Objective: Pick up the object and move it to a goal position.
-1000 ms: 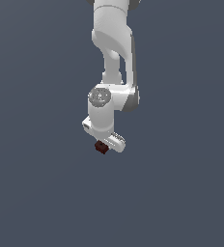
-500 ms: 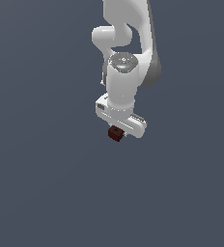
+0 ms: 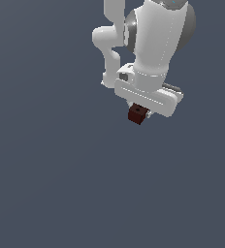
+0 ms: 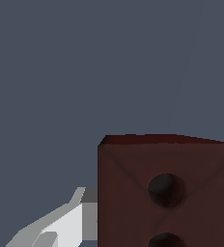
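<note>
While I am carrying the block (image 3: 137, 114) up and toward the exterior view's right, my pincer (image 3: 139, 109) is staying clamped on it, lifted clear; I judge the pickup done, the goal still ahead.

Exterior view looks on from afar, seemingly above; wrist view sits close.

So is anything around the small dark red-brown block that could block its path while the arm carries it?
Nothing visible. The small dark red-brown block hangs under the white gripper against plain grey background; no goal marker shows in either view.
</note>
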Action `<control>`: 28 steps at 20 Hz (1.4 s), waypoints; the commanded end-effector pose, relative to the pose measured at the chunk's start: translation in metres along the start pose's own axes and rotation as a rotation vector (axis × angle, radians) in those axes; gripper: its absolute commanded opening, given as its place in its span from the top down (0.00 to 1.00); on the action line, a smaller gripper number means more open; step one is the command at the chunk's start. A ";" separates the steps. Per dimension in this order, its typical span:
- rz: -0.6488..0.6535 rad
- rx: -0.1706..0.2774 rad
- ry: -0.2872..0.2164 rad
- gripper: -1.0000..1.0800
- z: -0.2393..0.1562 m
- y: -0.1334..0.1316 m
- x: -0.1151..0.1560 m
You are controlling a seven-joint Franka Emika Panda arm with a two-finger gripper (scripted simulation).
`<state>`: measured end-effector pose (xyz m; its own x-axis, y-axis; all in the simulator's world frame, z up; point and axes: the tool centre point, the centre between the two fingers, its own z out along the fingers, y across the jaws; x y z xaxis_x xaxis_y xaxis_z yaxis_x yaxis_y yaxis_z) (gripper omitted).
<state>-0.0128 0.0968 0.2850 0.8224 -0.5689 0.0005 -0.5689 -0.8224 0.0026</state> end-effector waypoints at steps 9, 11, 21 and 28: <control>0.000 0.001 0.001 1.00 -0.107 -0.053 -0.046; 0.000 0.001 0.001 1.00 -0.123 -0.061 -0.052; 0.000 0.002 0.000 1.00 -0.171 -0.087 -0.071; 0.000 0.002 0.000 1.00 -0.181 -0.093 -0.075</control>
<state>-0.0209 0.2155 0.4634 0.8229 -0.5682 -0.0010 -0.5682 -0.8229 0.0016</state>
